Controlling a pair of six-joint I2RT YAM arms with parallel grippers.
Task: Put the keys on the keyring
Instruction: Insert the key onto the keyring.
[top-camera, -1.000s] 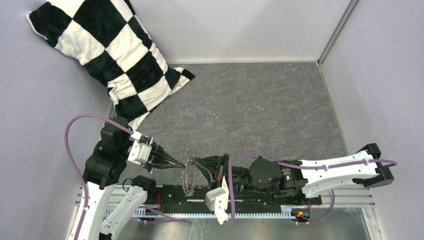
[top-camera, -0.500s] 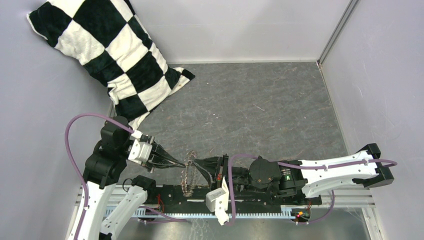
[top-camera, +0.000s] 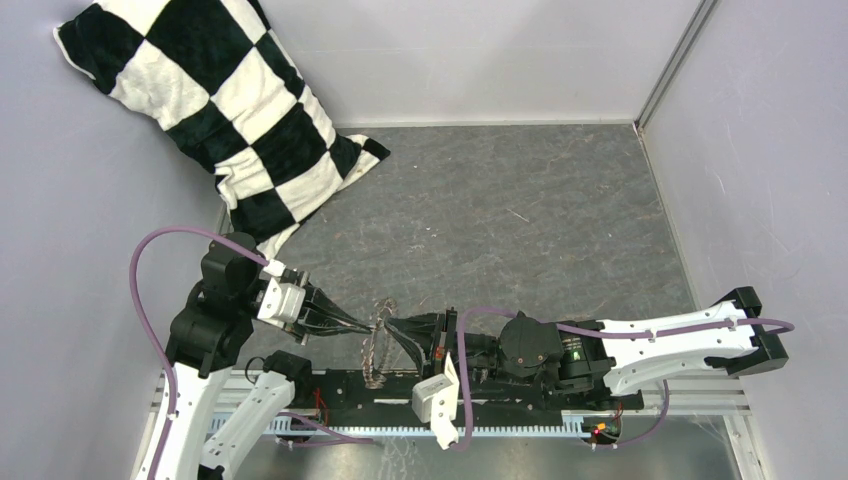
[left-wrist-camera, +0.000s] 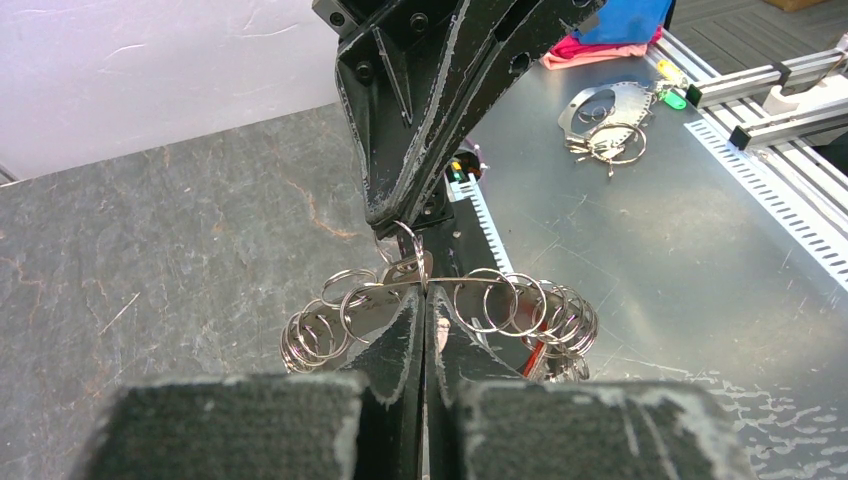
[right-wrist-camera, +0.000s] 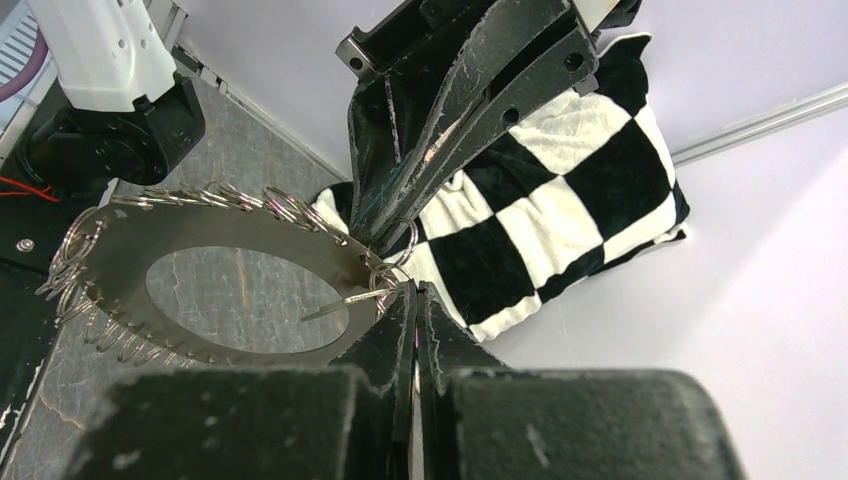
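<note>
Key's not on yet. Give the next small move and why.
Probably ease the right gripper forward to work the key onto the keyring: both grippers are shut, tip to tip, the left gripper pinching the keyring's edge.

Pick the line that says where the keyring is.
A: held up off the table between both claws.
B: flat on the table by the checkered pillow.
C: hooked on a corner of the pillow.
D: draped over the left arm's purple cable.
A: the keyring stands on edge in the air, with the shut left claw and the shut right claw meeting at its rim from opposite sides.
</note>
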